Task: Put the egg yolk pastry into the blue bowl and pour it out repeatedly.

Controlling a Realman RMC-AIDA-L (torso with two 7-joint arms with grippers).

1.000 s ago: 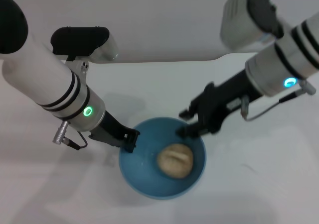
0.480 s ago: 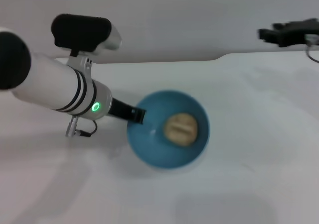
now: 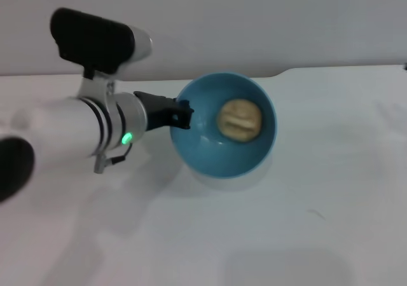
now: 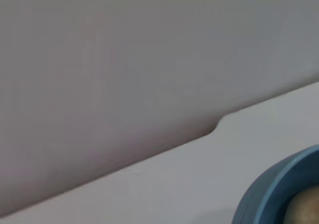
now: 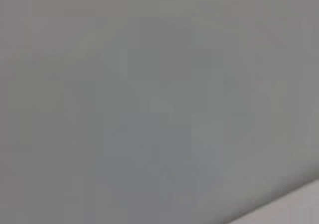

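The blue bowl [image 3: 226,149] is lifted above the white table and tilted, its opening facing the head camera. The egg yolk pastry [image 3: 240,120], a pale tan ball, lies inside it against the far wall. My left gripper [image 3: 181,115] is shut on the bowl's left rim and holds it up. In the left wrist view the bowl's rim [image 4: 271,184] and a bit of the pastry [image 4: 304,209] show at the corner. My right gripper is out of view; its wrist view shows a grey wall and a corner of the white table.
The white table [image 3: 305,222] spreads below the bowl, with the bowl's shadow under it. A grey wall [image 3: 254,19] stands behind the table's far edge, which has a small step [image 4: 217,127].
My left gripper has lifted the bowl up and away from me, tilting it with the pastry inside. My right arm has withdrawn to the right and left the head view.
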